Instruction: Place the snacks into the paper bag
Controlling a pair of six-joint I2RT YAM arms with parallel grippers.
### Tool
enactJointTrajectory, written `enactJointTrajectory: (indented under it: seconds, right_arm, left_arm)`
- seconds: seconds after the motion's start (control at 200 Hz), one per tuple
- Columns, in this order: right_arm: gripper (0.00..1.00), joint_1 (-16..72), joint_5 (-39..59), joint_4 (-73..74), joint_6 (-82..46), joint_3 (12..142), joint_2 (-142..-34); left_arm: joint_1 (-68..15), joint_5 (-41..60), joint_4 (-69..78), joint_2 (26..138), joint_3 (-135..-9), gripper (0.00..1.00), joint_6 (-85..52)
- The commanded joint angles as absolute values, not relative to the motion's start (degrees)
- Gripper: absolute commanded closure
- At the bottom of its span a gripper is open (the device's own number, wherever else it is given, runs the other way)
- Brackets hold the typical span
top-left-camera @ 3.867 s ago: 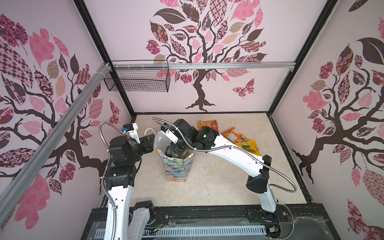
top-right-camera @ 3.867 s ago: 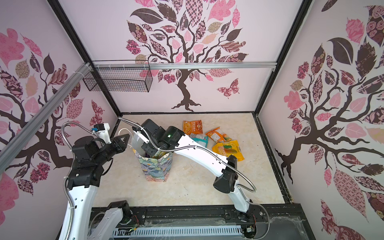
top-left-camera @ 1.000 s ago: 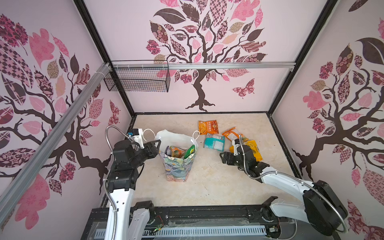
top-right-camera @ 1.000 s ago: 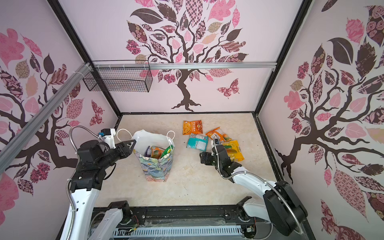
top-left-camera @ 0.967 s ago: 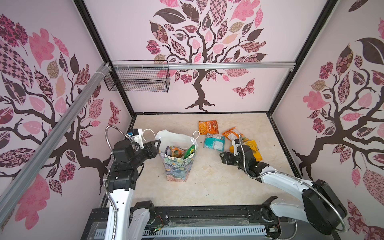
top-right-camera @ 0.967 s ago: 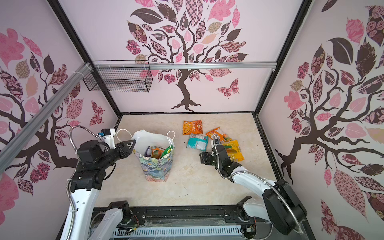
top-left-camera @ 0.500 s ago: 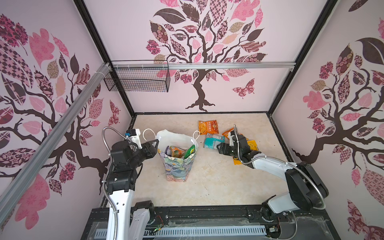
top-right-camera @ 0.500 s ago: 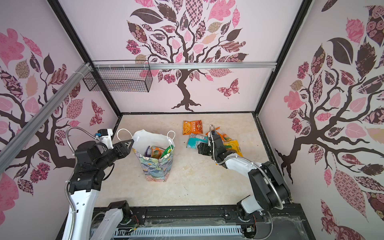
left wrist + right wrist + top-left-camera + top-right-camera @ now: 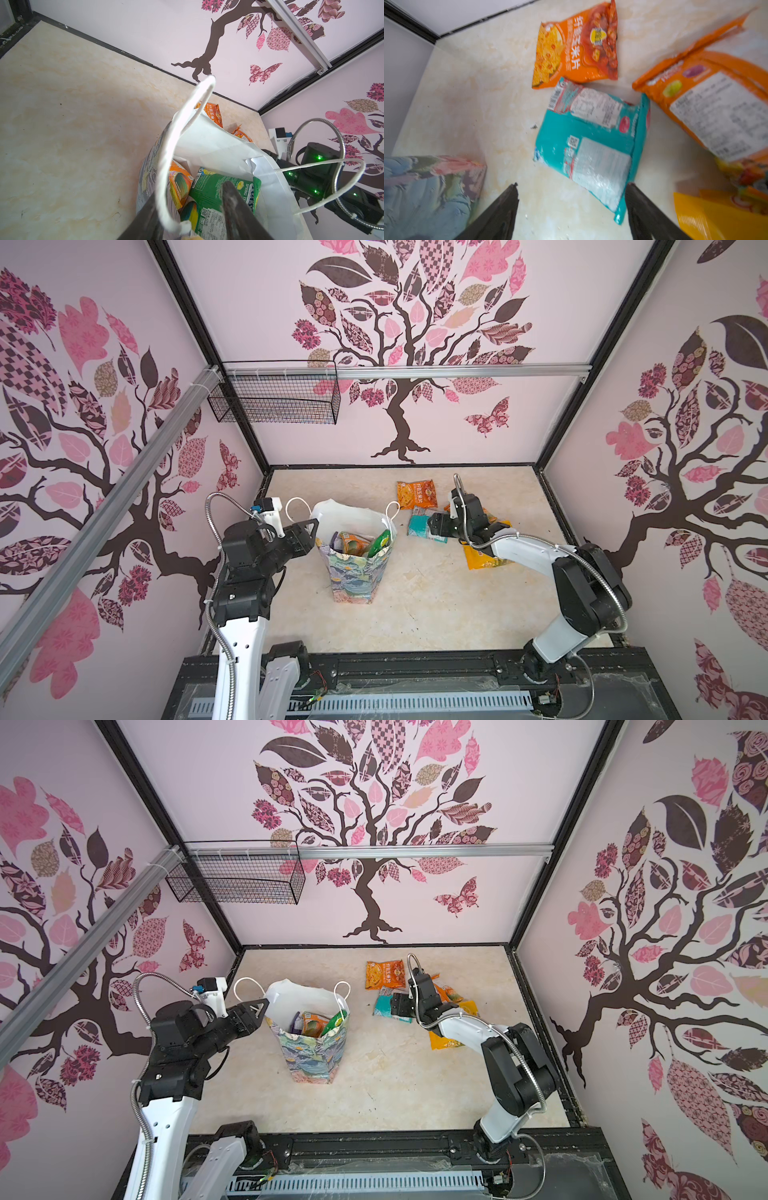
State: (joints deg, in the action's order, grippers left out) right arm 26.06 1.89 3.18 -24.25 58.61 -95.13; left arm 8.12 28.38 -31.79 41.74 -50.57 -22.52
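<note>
Moved: right gripper (image 9: 433, 526) has left the bag mouth, swung out to the loose pile, and now hangs low over the teal packet (image 9: 589, 145). Left gripper (image 9: 311, 527) unchanged at the bag rim.

1. Right gripper: jaws spread wide, nothing in them. Teal packet lies back side up on the tabletop (image 9: 415, 614), just ahead of & btwn the tips.
2. Left gripper: jaws part-spread, one inside the paper bag (image 9: 353, 576), one outside, w/ the near wall & a cord handle (image 9: 180, 133) btwn them. Not pinched on the paper, as far as the wrist view shows.
3. Paper bag: upright, mid-table, mouth gaping. Holds green packet (image 9: 216, 193) & orange striped packet (image 9: 179, 182), both on end, tops near the rim.
4. Loose: orange corn-chip packet (image 9: 417, 494), its edge just beside the teal one; orange label-side packet (image 9: 708, 99); yellow packet (image 9: 482, 558), partly under the right arm.

Risks (est.):
- Teal packet is flat & glossy on a smooth top. Tips prob. skid or shove it instead of getting under an edge. Poss. pinch of film only, then a slip mid-carry.
- Corn-chip packet is close enough that a shove drags it along.
- Bag not clamped: a bump from the incoming arm could tip it or fold a wall.
- Upright packets crowd the mouth. Next one may hang on them or on the cord handle & fall outside.
</note>
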Motion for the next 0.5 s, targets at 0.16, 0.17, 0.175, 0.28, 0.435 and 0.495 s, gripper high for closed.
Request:
enactJointTrajectory:
  seconds: [0.16,0.17,0.175,0.28,0.435,0.495]
  right_arm:
    - [0.17,25.8,0.5,-1.5,-18.7,72.1,-104.6]
    - [0.17,25.8,0.7,-1.4,-18.7,72.6,-105.1]
    - [0.17,25.8,0.7,-1.3,-18.6,72.8,-105.4]
    - [0.17,25.8,1.6,-2.0,-18.7,77.6,-110.8]
    - [0.16,25.8,1.0,-3.8,-18.1,83.9,-117.3]
    - [0.16,25.8,0.4,-5.5,-17.2,86.1,-119.7]
  left_arm:
    - [8.4,28.7,-30.6,41.0,-49.5,0.53,-22.2]
    - [8.4,28.7,-30.6,40.9,-49.5,0.53,-22.2]
    - [8.4,28.7,-30.5,40.9,-49.5,0.53,-22.2]
    - [8.4,28.3,-30.5,40.4,-49.2,0.53,-22.4]
    - [8.4,28.6,-30.3,40.3,-49.4,0.53,-22.3]
    - [8.4,28.6,-30.3,40.2,-49.2,0.53,-22.4]
